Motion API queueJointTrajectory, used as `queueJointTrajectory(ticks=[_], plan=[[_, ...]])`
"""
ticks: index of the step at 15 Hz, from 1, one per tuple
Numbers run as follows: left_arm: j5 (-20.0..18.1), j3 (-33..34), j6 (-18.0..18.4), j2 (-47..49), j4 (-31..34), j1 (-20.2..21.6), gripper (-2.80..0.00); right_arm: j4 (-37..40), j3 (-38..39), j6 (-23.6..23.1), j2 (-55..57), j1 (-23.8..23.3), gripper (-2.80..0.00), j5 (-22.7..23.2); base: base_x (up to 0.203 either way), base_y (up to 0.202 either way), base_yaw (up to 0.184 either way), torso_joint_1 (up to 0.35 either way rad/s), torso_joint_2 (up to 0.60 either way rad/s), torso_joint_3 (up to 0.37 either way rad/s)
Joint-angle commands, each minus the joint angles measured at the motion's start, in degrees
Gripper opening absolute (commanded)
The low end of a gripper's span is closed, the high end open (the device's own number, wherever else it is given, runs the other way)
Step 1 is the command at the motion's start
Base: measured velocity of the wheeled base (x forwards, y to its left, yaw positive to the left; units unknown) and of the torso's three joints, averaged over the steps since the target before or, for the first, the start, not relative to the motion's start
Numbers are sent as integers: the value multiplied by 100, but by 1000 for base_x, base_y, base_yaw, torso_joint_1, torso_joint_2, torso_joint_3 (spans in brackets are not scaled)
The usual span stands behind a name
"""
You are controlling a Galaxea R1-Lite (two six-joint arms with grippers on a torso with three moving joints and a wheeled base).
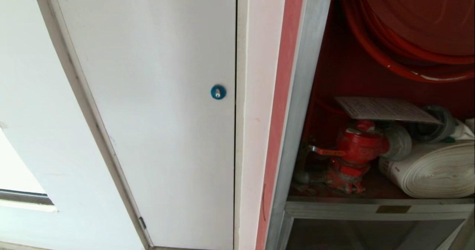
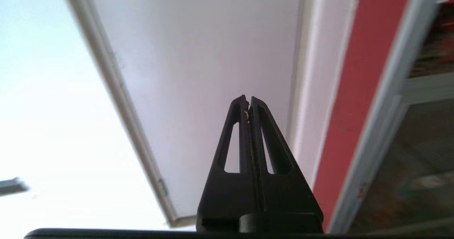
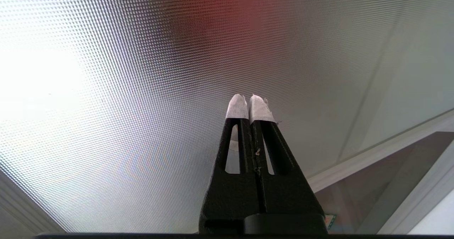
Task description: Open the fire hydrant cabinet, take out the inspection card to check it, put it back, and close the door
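You see the fire hydrant cabinet [image 1: 371, 138] standing open, and the inspection card [image 1: 386, 109] lies flat on top of the red valve [image 1: 358, 146], beside the white rolled hose [image 1: 434, 170], so it looks returned already. Your left gripper [image 2: 247, 99] is pressed closed and empty before the white panel [image 2: 198, 72]. Your right gripper [image 3: 248, 98] is likewise closed, empty, facing dimpled glass [image 3: 142, 90], probably the door you must swing closed.

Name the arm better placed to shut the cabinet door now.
Probably the right. The right gripper, shut, points at patterned glass, likely the door. The left gripper, shut, faces the white panel beside the fire hydrant cabinet; the inspection card lies inside.
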Motion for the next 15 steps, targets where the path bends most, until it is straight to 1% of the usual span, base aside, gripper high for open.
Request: queueJointTrajectory(ticks=[1, 3, 4, 6, 8, 12, 15], plan=[[410, 430, 41, -185, -140, 1, -280, -2, 18, 1, 9, 1, -280, -4, 0, 0, 0, 0, 0, 0], [680, 863, 74, -183, -679, 2, -280, -2, 18, 1, 9, 4, -280, -4, 0, 0, 0, 0, 0, 0], [741, 998, 88, -186, -855, 2, -280, -2, 18, 1, 9, -4, -280, -4, 0, 0, 0, 0, 0, 0], [784, 1000, 139, -187, -670, 2, -280, -2, 18, 1, 9, 2, -280, 2, 0, 0, 0, 0, 0, 0], [868, 1000, 312, -187, -330, 2, -280, -2, 18, 1, 9, 4, -280, -4, 0, 0, 0, 0, 0, 0], [851, 1000, 248, -187, -348, 2, -280, -2, 18, 1, 9, 4, -280, -4, 0, 0, 0, 0, 0, 0], [845, 1000, 123, -187, -348, 2, -280, -2, 18, 1, 9, 0, -280, -4, 0, 0, 0, 0, 0, 0]])
